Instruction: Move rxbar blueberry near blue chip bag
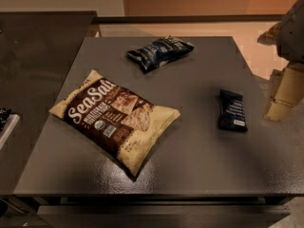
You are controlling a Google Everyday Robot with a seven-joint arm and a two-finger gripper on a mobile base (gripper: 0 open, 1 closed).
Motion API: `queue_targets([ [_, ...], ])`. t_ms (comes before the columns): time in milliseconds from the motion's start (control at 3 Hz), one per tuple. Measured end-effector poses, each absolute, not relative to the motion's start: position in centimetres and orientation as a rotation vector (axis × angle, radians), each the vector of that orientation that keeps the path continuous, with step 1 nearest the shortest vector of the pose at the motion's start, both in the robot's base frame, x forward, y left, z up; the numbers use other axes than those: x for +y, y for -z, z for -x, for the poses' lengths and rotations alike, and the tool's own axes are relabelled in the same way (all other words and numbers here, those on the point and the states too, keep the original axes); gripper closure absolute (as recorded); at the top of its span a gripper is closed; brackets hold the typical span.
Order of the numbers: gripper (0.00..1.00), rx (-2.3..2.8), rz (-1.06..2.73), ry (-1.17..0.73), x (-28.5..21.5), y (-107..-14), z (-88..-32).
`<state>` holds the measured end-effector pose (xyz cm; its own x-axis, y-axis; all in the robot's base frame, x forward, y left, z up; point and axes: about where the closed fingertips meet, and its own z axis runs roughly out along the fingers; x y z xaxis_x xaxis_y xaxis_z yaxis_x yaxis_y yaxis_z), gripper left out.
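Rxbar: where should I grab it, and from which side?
Grip the rxbar at its middle, across the narrow width, coming down from above. It lies flat on the table with its long axis running roughly away from the camera, so the two long edges probably offer the best pinch. The gripper is off the table's right edge, beside the bar, so approach from the right.

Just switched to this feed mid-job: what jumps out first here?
The big cream-and-brown Sea Salt bag dominates, lying diagonally on the left-centre of the dark table. The blue chip bag sits near the far edge, and the rxbar blueberry lies apart toward the right. The gripper hangs just off the table's right edge, beside the bar.
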<state>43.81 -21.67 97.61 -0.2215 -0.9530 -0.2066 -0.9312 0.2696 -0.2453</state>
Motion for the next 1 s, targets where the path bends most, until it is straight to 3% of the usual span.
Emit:
queue_targets([
  [1000, 0.00, 2.158, 1.846, 0.115, -22.8, -97.6, -45.9],
])
